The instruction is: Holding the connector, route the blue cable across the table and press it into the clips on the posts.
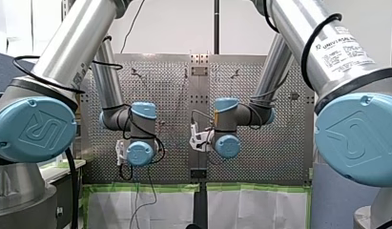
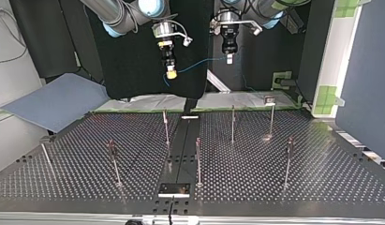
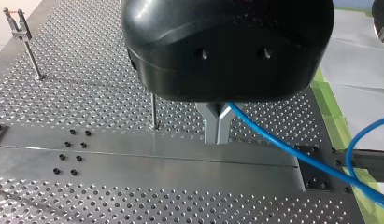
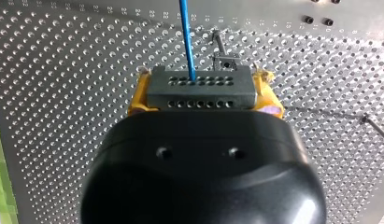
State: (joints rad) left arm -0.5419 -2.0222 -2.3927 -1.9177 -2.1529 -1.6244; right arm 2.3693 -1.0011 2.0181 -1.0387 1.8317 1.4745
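Front view: my left arm (image 1: pixel 74 57) and my right arm (image 1: pixel 327 52) reach over the perforated table (image 1: pixel 270 157). Their wrists hide the fingers here, so the grip cannot be told from this side.

Top view: my right gripper (image 2: pixel 171 73), yellow at its tip, hangs above the table's far edge, left of centre. My left gripper (image 2: pixel 229 59) hangs just to its right. The blue cable (image 2: pixel 199 64) sags between them in the air, well above the posts (image 2: pixel 166 126).

Left wrist view: the metal fingers (image 3: pixel 217 126) are pinched together on the cable, which trails off sideways over the table.

Right wrist view: yellow pads (image 4: pixel 138 95) clamp the grey connector (image 4: pixel 199 91). The cable enters its face. A post stands just ahead.
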